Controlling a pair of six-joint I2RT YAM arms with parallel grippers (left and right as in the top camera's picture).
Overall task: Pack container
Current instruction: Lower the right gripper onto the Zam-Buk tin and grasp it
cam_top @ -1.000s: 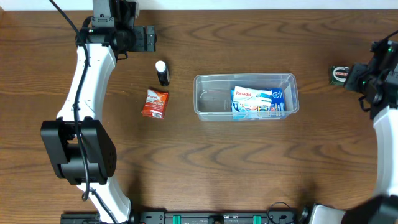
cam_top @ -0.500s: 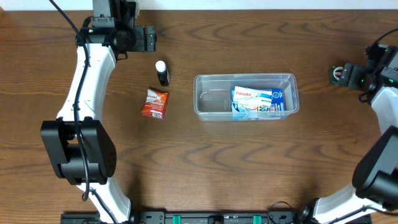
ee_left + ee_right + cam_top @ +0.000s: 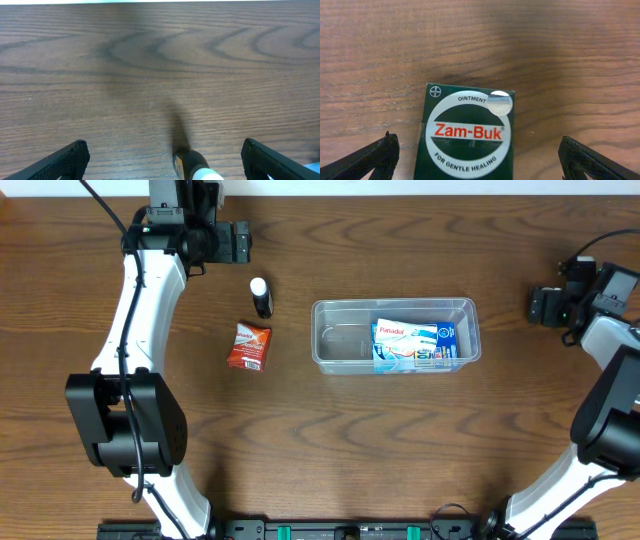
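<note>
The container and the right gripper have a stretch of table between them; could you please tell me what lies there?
Nothing. In the overhead view, the wooden table between the container and the right gripper is bare.

The brown table [image 3: 400, 440] is matt, grained wood. The clear rectangular plastic container [image 3: 340, 340] looks smooth and glossy. The green Zam-Buk box [image 3: 467, 135] shines.

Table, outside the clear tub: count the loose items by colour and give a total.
Orange: 1, the packet
Black with a white cap: 1, the bottle
Green: 1, the ointment box
Total: 3
</note>
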